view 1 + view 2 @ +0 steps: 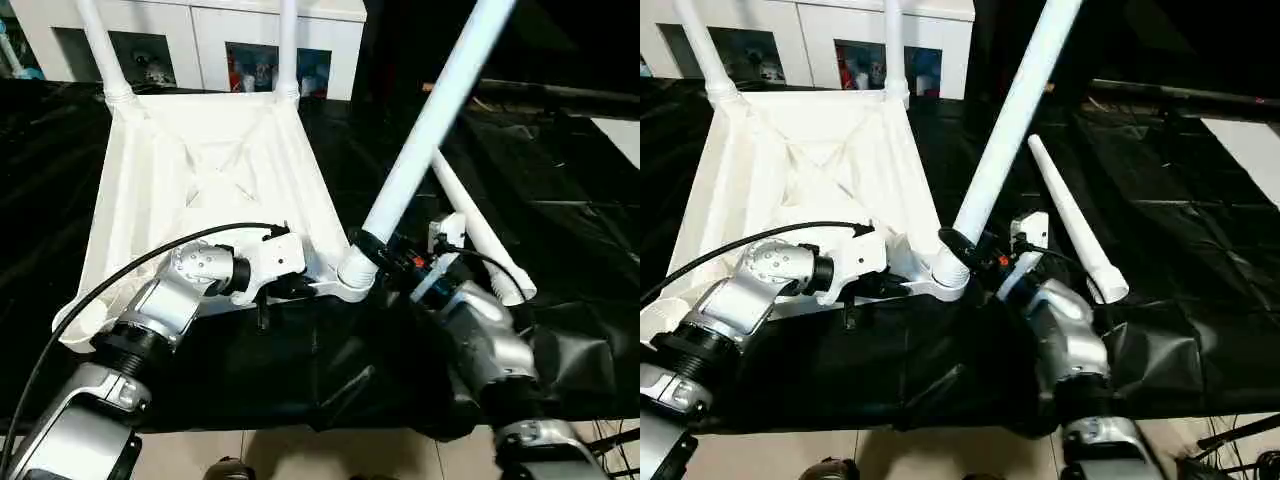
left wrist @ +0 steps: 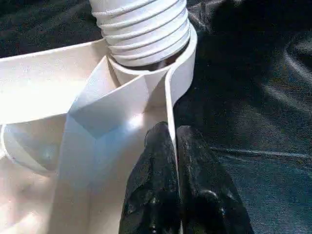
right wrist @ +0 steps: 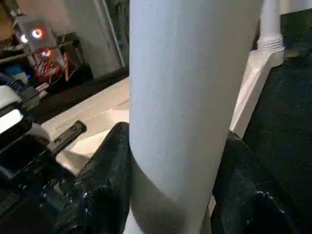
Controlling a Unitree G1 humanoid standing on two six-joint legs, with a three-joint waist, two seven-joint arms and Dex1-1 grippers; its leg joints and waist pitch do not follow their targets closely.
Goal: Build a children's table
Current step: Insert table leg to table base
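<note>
The white table top (image 1: 210, 160) lies upside down on the black cloth, ribbed side up. Two legs (image 1: 105, 50) (image 1: 287, 45) stand in its far corner sockets. A third leg (image 1: 430, 125) leans to the right with its threaded end (image 2: 144, 29) in the near right corner socket (image 1: 352, 275). My right gripper (image 1: 385, 250) is shut on this leg just above the socket, black fingers (image 3: 105, 170) on both sides of the tube. My left gripper (image 2: 170, 161) is shut on the top's near rim beside that socket. The fourth leg (image 1: 1075, 220) lies loose on the cloth to the right.
The black-draped work table (image 1: 300, 370) ends close in front of me, with floor below. White cabinets (image 1: 200, 40) stand behind the far edge. A dark bar (image 1: 560, 95) crosses the far right.
</note>
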